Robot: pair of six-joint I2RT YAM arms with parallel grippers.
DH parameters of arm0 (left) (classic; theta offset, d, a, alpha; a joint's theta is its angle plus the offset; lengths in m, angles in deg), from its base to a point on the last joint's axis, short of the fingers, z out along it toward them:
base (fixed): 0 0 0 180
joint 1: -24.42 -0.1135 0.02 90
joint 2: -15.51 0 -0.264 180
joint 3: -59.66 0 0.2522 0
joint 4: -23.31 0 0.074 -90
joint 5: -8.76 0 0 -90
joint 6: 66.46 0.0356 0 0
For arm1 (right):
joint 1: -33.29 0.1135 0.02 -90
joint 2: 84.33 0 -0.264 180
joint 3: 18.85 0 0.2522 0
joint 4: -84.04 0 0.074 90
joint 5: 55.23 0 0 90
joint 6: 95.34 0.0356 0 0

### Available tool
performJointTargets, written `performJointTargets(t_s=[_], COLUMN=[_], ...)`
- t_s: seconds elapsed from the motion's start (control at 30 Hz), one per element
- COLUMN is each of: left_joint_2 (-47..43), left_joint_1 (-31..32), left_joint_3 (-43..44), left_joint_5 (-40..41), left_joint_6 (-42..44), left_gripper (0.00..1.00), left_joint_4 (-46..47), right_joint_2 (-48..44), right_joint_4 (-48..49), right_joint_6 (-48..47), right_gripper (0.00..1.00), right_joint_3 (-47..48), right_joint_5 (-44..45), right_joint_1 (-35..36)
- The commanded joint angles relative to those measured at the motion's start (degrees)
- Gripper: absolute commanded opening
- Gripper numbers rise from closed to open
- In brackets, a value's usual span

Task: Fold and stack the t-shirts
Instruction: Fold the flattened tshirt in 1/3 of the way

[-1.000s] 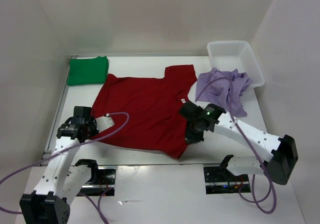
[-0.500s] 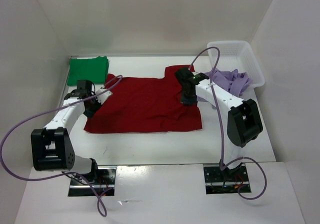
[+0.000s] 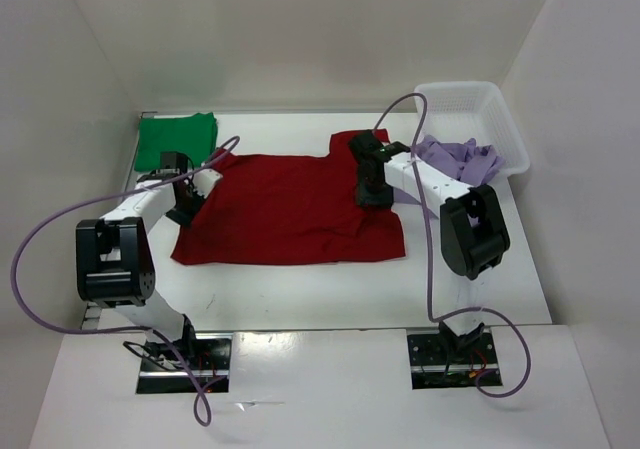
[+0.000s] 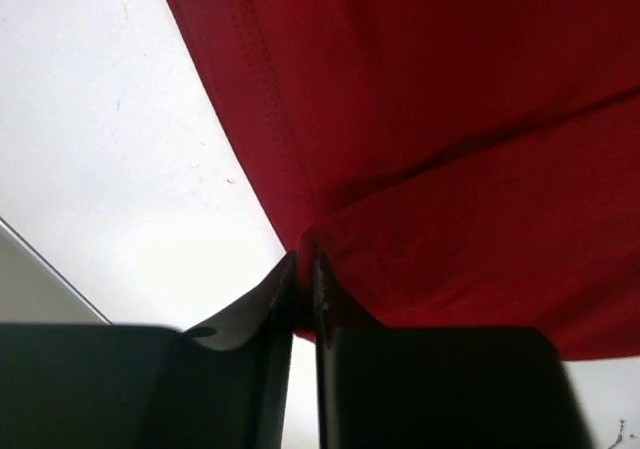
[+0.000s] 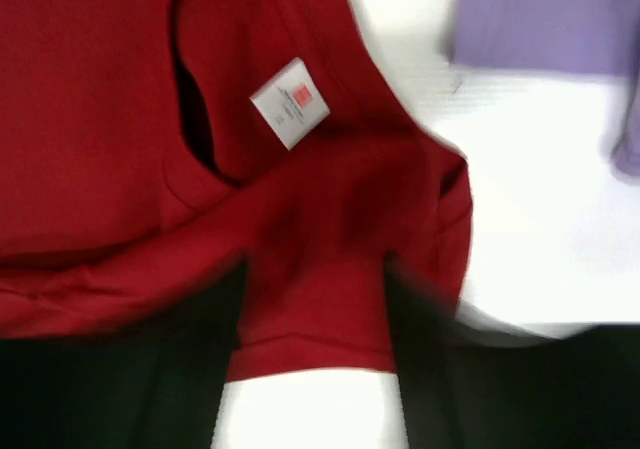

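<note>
The dark red t-shirt (image 3: 290, 209) lies folded in half across the middle of the table. My left gripper (image 3: 185, 207) is at its left edge. In the left wrist view the left gripper (image 4: 303, 259) has its jaws almost together, pinching a fold of the red t-shirt (image 4: 450, 119). My right gripper (image 3: 368, 191) is over the shirt's right side near the collar. In the blurred right wrist view the right gripper (image 5: 315, 279) stands open, with the red t-shirt (image 5: 100, 119) and its white neck label (image 5: 290, 102) lying loose between and beyond the fingers. The green t-shirt (image 3: 177, 139) lies folded at the back left. The lavender t-shirt (image 3: 455, 159) is crumpled at the right.
A white lattice basket (image 3: 465, 89) stands at the back right corner, the lavender cloth (image 5: 540, 19) spilling from its near end. White walls enclose the table on three sides. Purple cables loop from both arms over the table.
Both arms have swung from the near side to the far side, carrying the red shirt's near half over into a fold. The right jaws have opened; the left jaws have barely parted.
</note>
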Motion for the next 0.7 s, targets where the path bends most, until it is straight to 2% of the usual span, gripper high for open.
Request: performJointTargets(t_s=[0.0,0.07,0.2,0.27,0.37,0.5,0.57,0.67], left_joint_2=[1.64,2.17,1.56,1.56,1.03,-2.48,-2.49,-0.74], left_joint_1=[-0.33,-0.94,-6.11,-9.72,-10.26,-10.26,-10.26,-10.26], left_joint_3=[2.47,3.0,6.95,8.1,8.11,1.44,-3.48,-4.99], left_joint_5=[1.97,4.17,4.8,2.52,-0.47,-2.85,-1.81,-2.41], left_joint_6=[-2.75,-3.36,-5.3,-5.3,-3.29,1.9,3.3,3.31], left_gripper=[0.19,0.32,0.46,0.52,0.58,0.61,0.61,0.64], left_joint_4=[1.32,1.32,1.32,1.32,-3.06,-8.52,-7.22,-6.59], right_joint_2=[1.5,0.28,-9.55,-15.95,-21.68,-32.04,-33.04,-31.64], right_joint_4=[3.44,3.45,3.45,3.45,2.92,5.1,6.87,9.24], right_joint_6=[-2.04,-0.74,5.5,9.27,14.89,22.29,24.49,25.64], right_gripper=[0.69,0.8,0.98,0.98,0.99,0.99,0.99,0.99], right_joint_3=[4.01,4.54,-4.14,-10.27,-18.45,-28.4,-33.15,-35.71], right_joint_5=[-1.6,-2.31,1.89,2.7,0.77,-0.9,-4.06,-5.82], right_joint_1=[-0.53,-1.92,-4.3,-4.31,-4.31,-4.31,-4.92,-5.44])
